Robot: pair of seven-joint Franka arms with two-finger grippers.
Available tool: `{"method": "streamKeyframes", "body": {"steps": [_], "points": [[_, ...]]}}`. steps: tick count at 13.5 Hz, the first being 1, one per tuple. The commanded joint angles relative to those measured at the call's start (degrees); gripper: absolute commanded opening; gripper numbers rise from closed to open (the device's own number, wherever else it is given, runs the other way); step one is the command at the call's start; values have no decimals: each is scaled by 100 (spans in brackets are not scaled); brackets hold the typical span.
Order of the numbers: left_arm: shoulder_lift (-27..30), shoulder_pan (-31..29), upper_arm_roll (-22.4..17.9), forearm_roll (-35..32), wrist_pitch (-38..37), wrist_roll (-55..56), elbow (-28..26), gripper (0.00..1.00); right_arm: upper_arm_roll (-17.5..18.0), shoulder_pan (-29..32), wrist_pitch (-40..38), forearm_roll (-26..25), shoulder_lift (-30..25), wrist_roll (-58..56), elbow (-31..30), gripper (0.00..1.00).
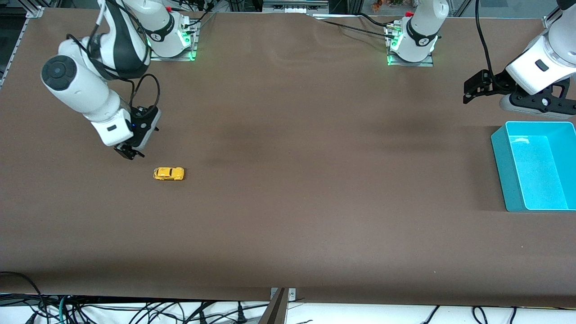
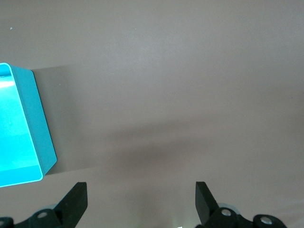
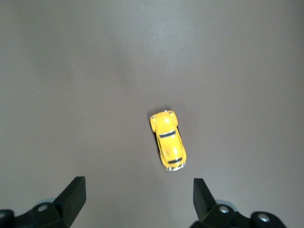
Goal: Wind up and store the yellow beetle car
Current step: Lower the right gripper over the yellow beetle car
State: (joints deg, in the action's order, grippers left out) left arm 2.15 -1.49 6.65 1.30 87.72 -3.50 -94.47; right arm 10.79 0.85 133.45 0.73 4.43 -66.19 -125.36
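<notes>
Even, fairly bright light falls from overhead on the brown surface [image 1: 288, 216], with no hard glare on it. Soft, broad shadows lie across its middle in the front view, and a darker band runs along its edge nearest the front camera. The teal bin [image 1: 535, 166] shines brightly inside, with a pale sheen on its floor, and casts a soft shadow toward the right arm's end. Green lamps glow at both arm bases. The yellow beetle car [image 3: 168, 140] is sharp in the right wrist view, with small highlights on its roof; the fingertips [image 3: 71, 194] at that view's edge are slightly soft.

A turquoise bin [image 1: 499, 148] sits at the table's [image 1: 288, 216] left arm's end.
</notes>
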Motion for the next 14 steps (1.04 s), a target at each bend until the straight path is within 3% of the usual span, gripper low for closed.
{"method": "streamKeyframes", "body": {"steps": [1,8,14], "points": [[-13,-18,3,-69,-124,34,131,100,10,-15,619,-73,355,-630,-94,100],[-13,-27,3,-69,-124,34,131,100,2,3,1683,-64,1489,-1387,3,100],[-13,-27,-6,-69,-124,34,131,100,-25,90,1894,-81,1788,-1651,38,100]]}}
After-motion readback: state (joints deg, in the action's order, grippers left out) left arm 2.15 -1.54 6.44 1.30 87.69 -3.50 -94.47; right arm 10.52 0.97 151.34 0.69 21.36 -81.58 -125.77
